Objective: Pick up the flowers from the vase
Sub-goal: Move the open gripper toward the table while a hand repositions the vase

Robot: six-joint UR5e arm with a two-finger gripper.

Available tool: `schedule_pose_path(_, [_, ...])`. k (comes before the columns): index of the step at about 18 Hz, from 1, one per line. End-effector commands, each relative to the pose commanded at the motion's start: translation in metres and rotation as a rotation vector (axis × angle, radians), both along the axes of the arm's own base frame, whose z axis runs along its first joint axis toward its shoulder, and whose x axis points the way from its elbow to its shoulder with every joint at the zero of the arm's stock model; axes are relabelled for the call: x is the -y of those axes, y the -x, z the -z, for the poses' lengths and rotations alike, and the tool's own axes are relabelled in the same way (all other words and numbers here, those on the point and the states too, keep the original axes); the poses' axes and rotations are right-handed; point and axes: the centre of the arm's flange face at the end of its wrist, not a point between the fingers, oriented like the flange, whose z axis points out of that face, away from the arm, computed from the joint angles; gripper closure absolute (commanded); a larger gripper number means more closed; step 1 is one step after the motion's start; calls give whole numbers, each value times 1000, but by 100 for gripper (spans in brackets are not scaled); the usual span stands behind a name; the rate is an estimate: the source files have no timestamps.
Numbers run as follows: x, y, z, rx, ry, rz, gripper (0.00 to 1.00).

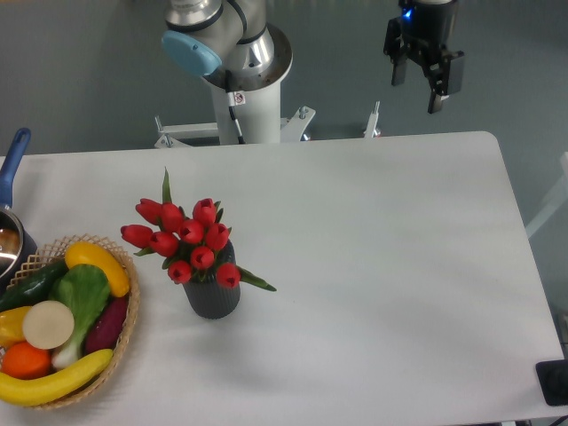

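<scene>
The flowers (pixel 188 238), a bunch of red tulip buds with green leaves, stand in the vase (pixel 213 297), a small dark grey ribbed cylinder on the left half of the white table. My gripper (pixel 417 89) hangs high above the table's far right edge, well away from the flowers. Its two black fingers are spread apart with nothing between them.
A round wicker basket (pixel 124 333) of fruit and vegetables sits at the front left, close to the vase. A pot with a blue handle (pixel 12 160) is at the left edge. The arm's base (pixel 244 80) stands behind the table's far edge. A dark object (pixel 555 382) lies at the front right corner.
</scene>
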Motion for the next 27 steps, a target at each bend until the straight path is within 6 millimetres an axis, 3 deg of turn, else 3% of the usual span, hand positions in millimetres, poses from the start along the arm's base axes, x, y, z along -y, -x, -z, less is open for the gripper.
schedule_pose_path(5, [-7, -3, 1, 27, -83, -9, 0])
schedule_pose_path(11, [-31, -22, 35, 216, -329, -205, 0])
schedule_pose_path(14, [-39, -30, 50, 246, -358, -245, 0])
schedule_pose_path(21, [-92, -52, 95, 487, -567, -168, 0])
schedule_pose_path(23, [-101, -59, 96, 519, -607, -149, 0])
schedule_pose_path(27, [-102, -49, 90, 537, -665, -154, 0])
